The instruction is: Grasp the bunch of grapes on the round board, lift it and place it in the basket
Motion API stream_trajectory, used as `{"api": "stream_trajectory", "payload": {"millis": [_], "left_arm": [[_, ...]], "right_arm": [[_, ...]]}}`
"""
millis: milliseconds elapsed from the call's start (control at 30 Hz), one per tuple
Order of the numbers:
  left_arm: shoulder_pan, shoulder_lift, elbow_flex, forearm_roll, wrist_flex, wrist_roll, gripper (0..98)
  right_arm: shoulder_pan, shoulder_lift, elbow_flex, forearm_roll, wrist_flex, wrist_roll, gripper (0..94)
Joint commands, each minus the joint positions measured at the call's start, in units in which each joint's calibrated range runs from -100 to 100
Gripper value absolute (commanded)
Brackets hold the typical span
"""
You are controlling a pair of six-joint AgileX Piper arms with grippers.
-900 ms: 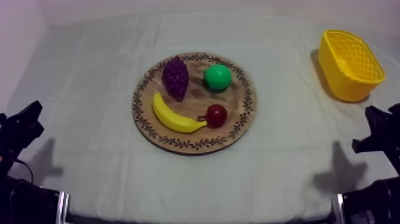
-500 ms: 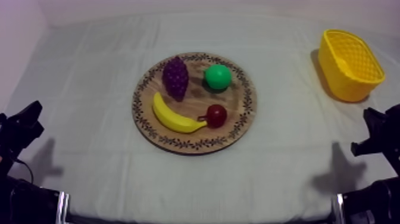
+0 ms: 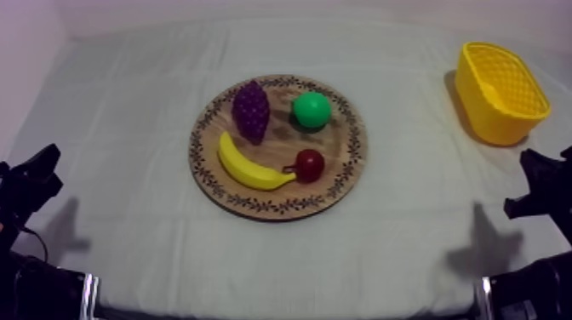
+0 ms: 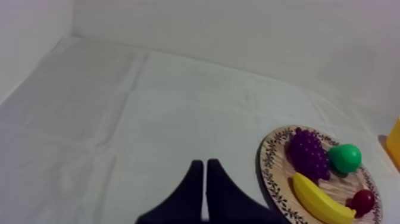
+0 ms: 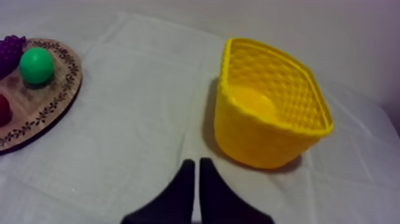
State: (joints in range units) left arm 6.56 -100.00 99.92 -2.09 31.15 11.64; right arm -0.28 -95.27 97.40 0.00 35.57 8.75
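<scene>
The purple bunch of grapes (image 3: 251, 111) lies on the upper left part of the round wooden board (image 3: 349, 162) in the middle of the table. The yellow basket (image 3: 500, 92) stands at the far right, holding nothing. My left gripper (image 3: 38, 174) rests low at the left edge, far from the board. In the left wrist view its fingers (image 4: 205, 164) lie together as a narrow wedge, with the grapes (image 4: 308, 152) off to one side. My right gripper (image 3: 540, 183) is above the table at the right, just in front of the basket. It is shut (image 5: 193, 162), pointing at the basket (image 5: 268, 113).
On the board with the grapes are a banana (image 3: 247, 166), a round green fruit (image 3: 311, 110) and a small red fruit (image 3: 309, 164). Bare cloth lies between the board and the basket and along the front of the table.
</scene>
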Motion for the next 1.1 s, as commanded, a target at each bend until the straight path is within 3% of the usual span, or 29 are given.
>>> {"api": "stream_trajectory", "payload": {"millis": [0, 667, 1067], "left_arm": [[0.0, 0.0, 0.0, 0.01, 0.0, 0.0, 0.1], [0.0, 0.0, 0.0, 0.01, 0.0, 0.0, 0.1], [0.0, 0.0, 0.0, 0.01, 0.0, 0.0, 0.1]], "right_arm": [[-1.9, 0.9, -1.9, 1.4, 0.0, -1.1, 0.6], [-17.7, 38.2, -36.8, 10.5, -0.4, -11.6, 0.6], [-26.9, 64.7, -63.3, 13.4, 6.9, -16.9, 0.6]]}}
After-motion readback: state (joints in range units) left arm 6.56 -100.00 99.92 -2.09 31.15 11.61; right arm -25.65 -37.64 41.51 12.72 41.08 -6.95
